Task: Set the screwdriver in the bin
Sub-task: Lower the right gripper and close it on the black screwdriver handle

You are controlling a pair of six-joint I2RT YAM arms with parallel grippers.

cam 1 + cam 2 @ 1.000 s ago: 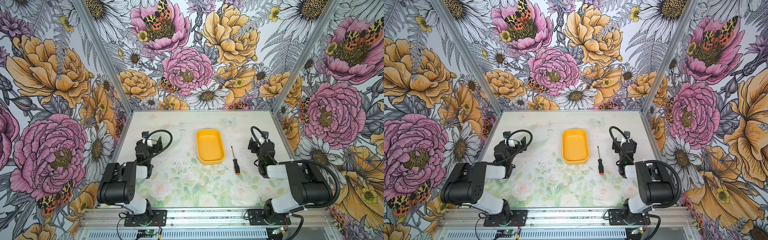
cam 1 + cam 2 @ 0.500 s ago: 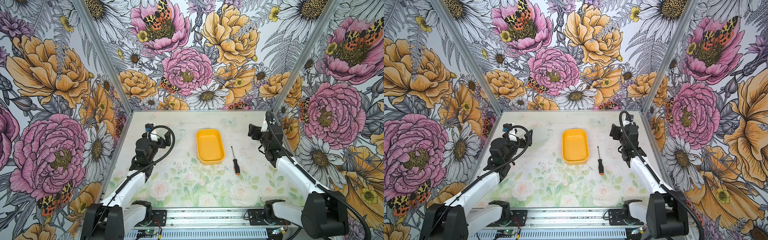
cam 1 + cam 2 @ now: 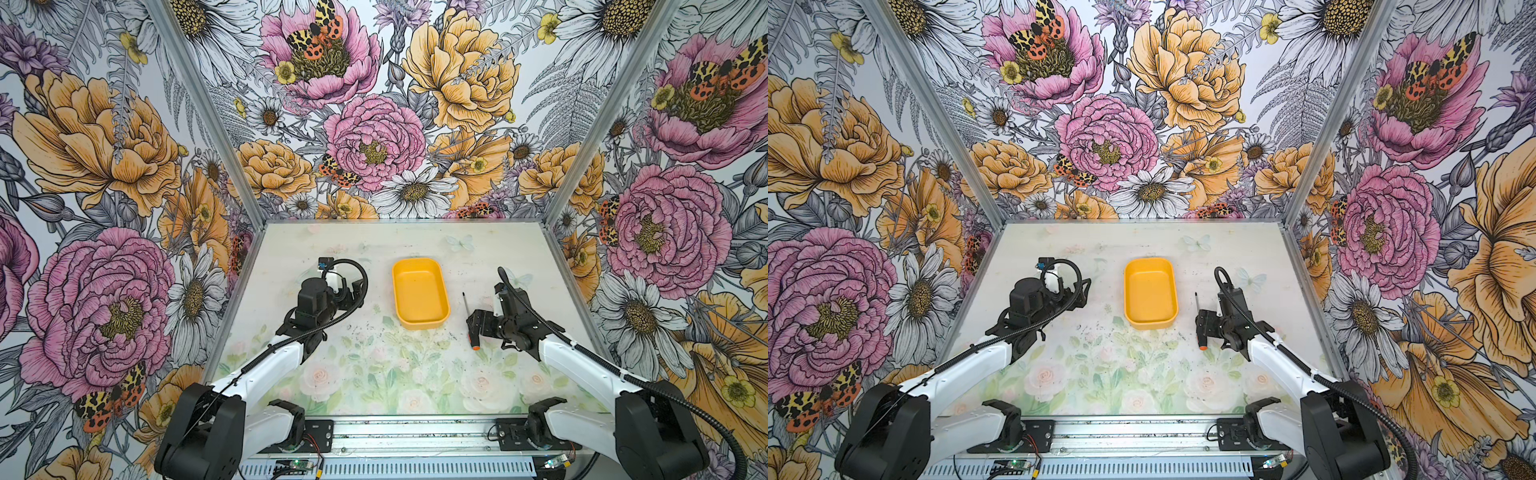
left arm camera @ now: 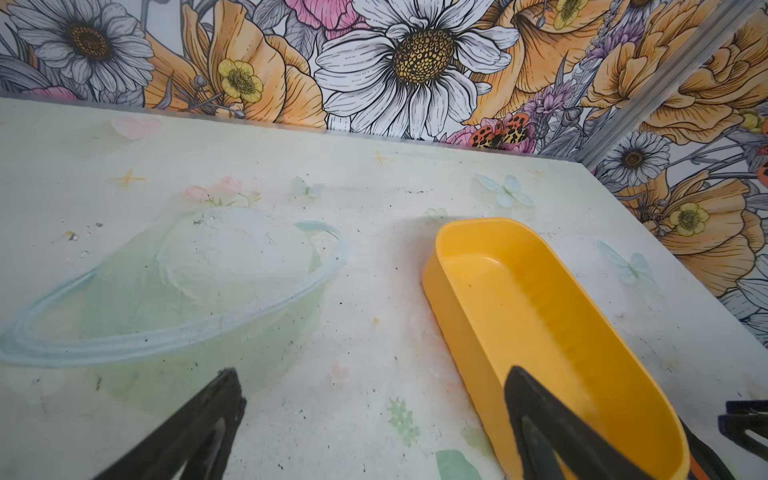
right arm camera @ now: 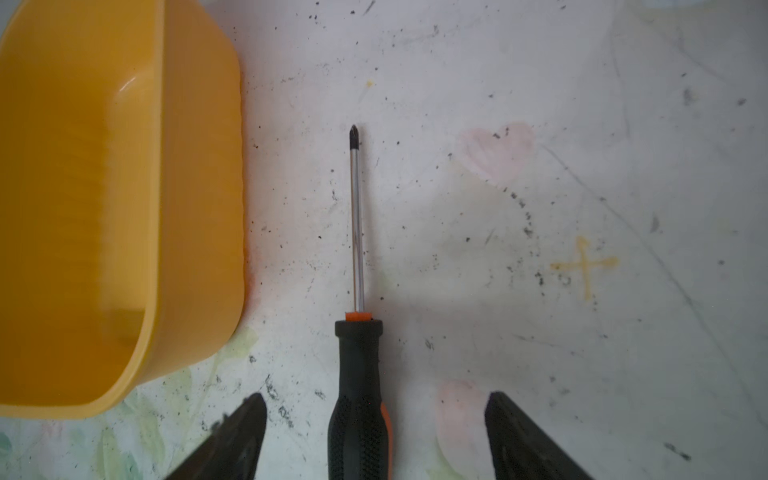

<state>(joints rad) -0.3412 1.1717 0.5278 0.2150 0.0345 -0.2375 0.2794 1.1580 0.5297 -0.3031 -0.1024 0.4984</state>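
Screwdriver (image 5: 359,332) lies flat on tabletop (image 5: 540,332) just beside bin (image 5: 195,166), not in it. Right hand (image 5: 374,401) is wide and straddles the handle without touching. Risks: the round handle rolls if one side touches first, and a rear grip lets the shaft droop and catch the bin wall. Left hand (image 4: 374,374) is wide and empty, near bin.

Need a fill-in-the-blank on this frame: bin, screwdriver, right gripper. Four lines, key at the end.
1. The bin holds ___.
2. The right gripper straddles the screwdriver at its ___.
3. The gripper's jaws are ___, with a gap on each side of the tool.
4. In both top views the screwdriver lies to the ___ of the bin.

Missing words: nothing; handle; open; right
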